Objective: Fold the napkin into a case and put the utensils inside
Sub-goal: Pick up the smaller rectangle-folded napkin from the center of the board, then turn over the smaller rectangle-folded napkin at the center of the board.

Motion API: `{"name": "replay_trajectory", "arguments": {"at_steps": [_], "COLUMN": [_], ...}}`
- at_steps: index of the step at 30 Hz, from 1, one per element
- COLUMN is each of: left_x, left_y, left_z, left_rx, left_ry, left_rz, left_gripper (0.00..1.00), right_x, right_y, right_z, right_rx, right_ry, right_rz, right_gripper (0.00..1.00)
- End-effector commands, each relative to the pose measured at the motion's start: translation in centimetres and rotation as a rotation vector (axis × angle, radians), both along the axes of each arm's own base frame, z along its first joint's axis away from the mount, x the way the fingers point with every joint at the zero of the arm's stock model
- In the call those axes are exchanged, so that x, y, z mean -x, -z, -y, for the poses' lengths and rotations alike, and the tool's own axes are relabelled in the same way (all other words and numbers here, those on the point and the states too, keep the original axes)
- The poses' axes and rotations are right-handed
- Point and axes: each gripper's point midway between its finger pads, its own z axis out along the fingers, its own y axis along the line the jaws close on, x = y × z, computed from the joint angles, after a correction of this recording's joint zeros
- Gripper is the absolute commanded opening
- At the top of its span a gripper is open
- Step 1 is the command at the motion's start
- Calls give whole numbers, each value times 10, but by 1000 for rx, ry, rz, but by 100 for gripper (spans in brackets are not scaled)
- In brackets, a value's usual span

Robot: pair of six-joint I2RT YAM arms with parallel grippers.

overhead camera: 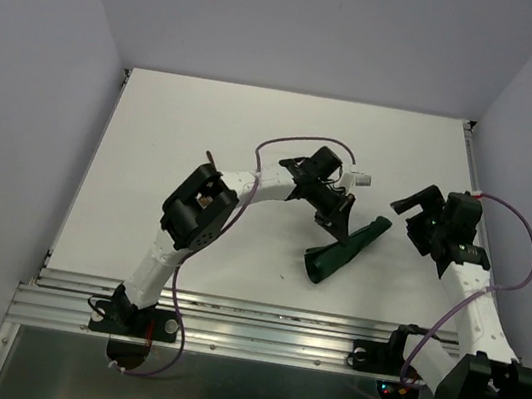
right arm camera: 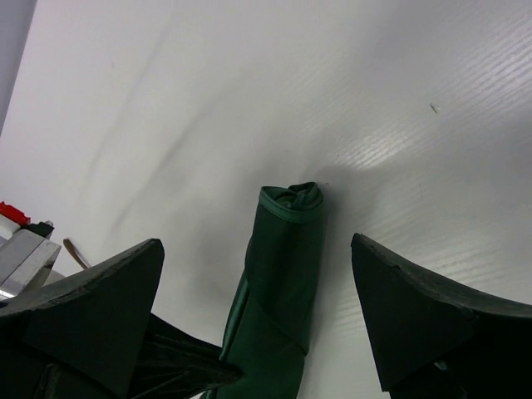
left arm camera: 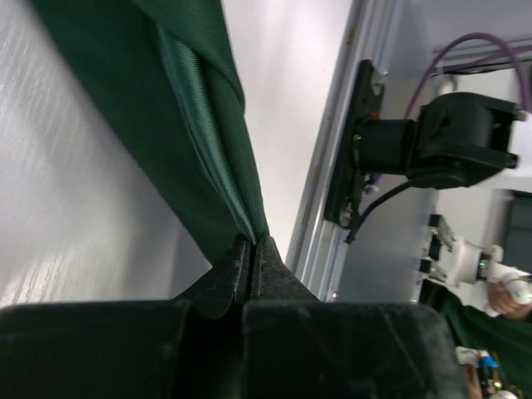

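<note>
The napkin (overhead camera: 358,243) is a dark green cloth gathered into a long narrow bundle, lying slantwise right of the table's middle. My left gripper (overhead camera: 339,231) is shut on a fold of it; in the left wrist view the cloth (left arm camera: 166,125) runs up from the closed gripper (left arm camera: 252,243). My right gripper (overhead camera: 411,218) hovers open just off the bundle's far right end. In the right wrist view the napkin's rolled end (right arm camera: 289,241) lies between the wide-apart gripper (right arm camera: 256,243), untouched. Of the utensils, only a thin reddish-brown sliver (overhead camera: 210,158) shows by the left arm's elbow.
A metal rail (overhead camera: 276,328) runs along the table's near edge, with both arm bases on it. The right arm's base (left arm camera: 449,141) shows beyond the rail in the left wrist view. Pale walls enclose the white table (overhead camera: 183,146) on three sides.
</note>
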Motion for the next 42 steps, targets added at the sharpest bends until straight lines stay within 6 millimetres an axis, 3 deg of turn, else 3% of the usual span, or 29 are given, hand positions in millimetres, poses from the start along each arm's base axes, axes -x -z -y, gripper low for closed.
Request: {"name": "replay_trajectory", "arguments": {"at_steps": [1,19,22,23,24,28,29,32,34,37,40,41,42], "left_x": [-2,-36,-40,-44,-45,-58,-61,-77,-95,-114,-117,-113,-109], "left_y": [-26,21,28,29,31,30,30,26,22,19,9,4,-10], "left_z": [-2,-43,-48,-51,-53,-66,-69,-83,-94,-115,-132,-134,-135], "left_rx": [161,132,115,109,104,87,79,34,0,-98,-183,-182,-163], "left_ry": [45,-58,-81,-95,-104,-149,-158,-209,-261,-343,-391,-394,-400], "left_rz": [-66,-112,-117,-111,-113,-87,-78,-44,24,101,169,171,191], "left_gripper": [0,0,20,33,39,51,59,64,64,63,58,48,44], "right_x": [-4,0,0,0,-1,-5,-5,-9,-11,-15,-20,-21,-22], "right_y": [-17,0,3,3,3,1,2,5,11,15,19,18,18], "right_z": [9,7,7,6,6,0,-2,-10,-21,-44,-64,-77,-83], "right_rx": [25,22,23,22,23,36,38,33,34,51,68,68,64], "right_ry": [29,22,15,10,5,-63,-81,-153,-216,-303,-357,-392,-410], "right_rz": [34,-12,-19,-19,-18,3,6,4,-13,-22,-29,-22,-19], "right_gripper": [100,100,100,100,100,100,100,97,90,70,41,34,23]}}
